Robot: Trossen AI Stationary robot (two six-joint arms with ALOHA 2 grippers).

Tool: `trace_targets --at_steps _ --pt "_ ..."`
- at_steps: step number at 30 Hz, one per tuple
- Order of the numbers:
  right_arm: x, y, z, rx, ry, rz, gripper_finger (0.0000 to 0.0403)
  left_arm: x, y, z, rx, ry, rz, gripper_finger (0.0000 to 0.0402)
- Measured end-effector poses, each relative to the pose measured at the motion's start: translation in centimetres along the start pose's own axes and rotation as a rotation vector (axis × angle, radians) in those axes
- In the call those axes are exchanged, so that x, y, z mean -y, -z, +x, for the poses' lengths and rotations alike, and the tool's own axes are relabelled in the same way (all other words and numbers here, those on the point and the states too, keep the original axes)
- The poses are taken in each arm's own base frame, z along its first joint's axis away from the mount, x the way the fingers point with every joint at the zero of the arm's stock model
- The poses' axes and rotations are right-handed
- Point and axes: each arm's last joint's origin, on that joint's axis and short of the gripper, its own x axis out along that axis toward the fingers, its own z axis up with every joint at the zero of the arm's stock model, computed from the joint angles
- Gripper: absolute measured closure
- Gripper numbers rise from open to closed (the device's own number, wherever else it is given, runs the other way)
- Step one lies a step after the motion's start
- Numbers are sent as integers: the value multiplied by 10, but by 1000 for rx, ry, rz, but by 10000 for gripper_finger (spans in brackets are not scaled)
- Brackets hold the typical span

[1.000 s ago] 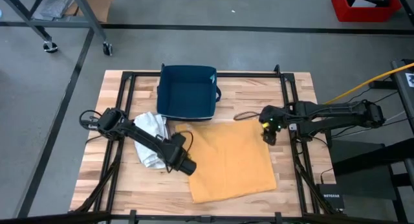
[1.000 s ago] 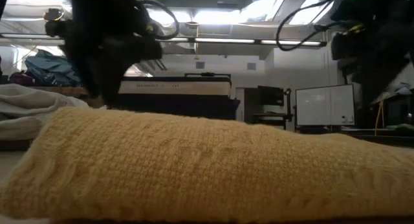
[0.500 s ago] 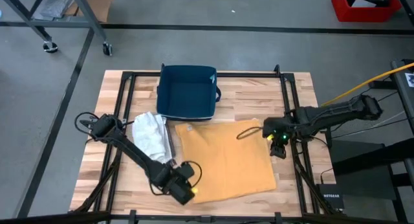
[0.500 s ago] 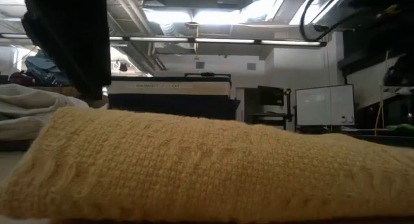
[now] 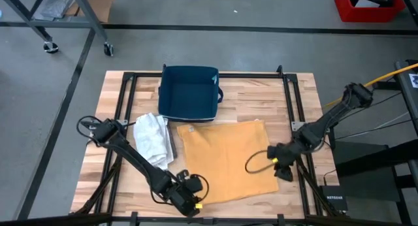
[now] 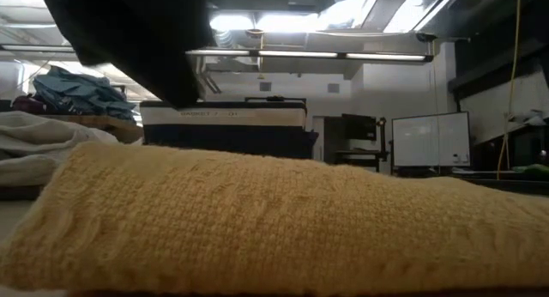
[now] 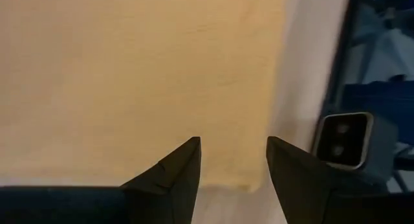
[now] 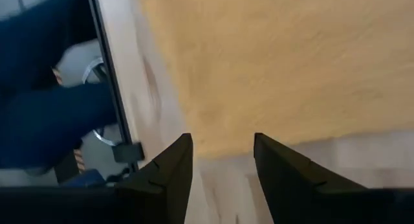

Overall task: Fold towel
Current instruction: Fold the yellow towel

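1. Both fingers of the left gripper (image 7: 233, 160) stand apart with a clear gap between them, and nothing sits in that gap; the near edge of the yellow towel (image 7: 136, 81) shows just past the fingertips.
2. Seen from above, the left gripper (image 5: 188, 201) hangs at the towel's (image 5: 225, 157) front left corner, right by the cloth's edge, with its arm reaching in from the table's left side.
3. Fingers of the right gripper (image 8: 222, 160) are likewise parted and hold nothing; the towel's (image 8: 259, 68) edge shows between them, with bare wood nearer than the tips themselves.
4. From the high view, the right gripper (image 5: 282, 166) is at the towel's right edge, toward its front right corner, beside the cloth; whether it touches the cloth cannot be told.
5. That yellow towel lies spread flat and unfolded in the middle of the wooden table (image 5: 261, 98), between the two grippers.
6. At table height, the towel (image 6: 274, 220) fills the foreground as a low ribbed mound, with a dark arm part above its left end.
7. Behind the towel stands a dark blue bin (image 5: 189, 93), near the towel's far edge.
8. To the towel's left, a crumpled white cloth (image 5: 153, 138) lies on the table, just beside the towel's left edge.
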Motion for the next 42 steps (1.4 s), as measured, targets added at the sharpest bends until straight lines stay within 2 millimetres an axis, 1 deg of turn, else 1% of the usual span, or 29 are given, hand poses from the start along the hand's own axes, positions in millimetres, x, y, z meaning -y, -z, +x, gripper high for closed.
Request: trace_targets --at_steps 3,6,11,15,18,21,25,31,34,38,42 --pt "-9 8 17 -63 19 -7 238 9 5 13 33 65 24 233" --pt "-17 14 33 -107 24 -35 238 15 8 20 53 107 31 233" --pt "-26 21 58 -134 33 -65 238 17 12 18 43 117 29 234" --pt "-27 24 77 -149 67 -80 238 18 17 17 31 107 77 247" --pt "-26 25 87 -182 80 -75 238 18 18 17 25 101 102 257" --pt "-27 23 91 -192 94 -73 238 18 18 17 27 101 120 262" --pt "-31 21 92 -170 98 -83 238 17 18 17 23 93 124 258" --pt "-47 14 86 -122 71 -112 238 16 17 18 23 91 90 233" --pt "-54 10 81 -69 89 -123 238 16 17 18 21 91 91 218" --pt "-55 7 78 -3 166 -127 238 16 17 18 23 92 145 201" --pt "-53 7 84 -7 191 -126 238 16 17 18 25 92 217 192"
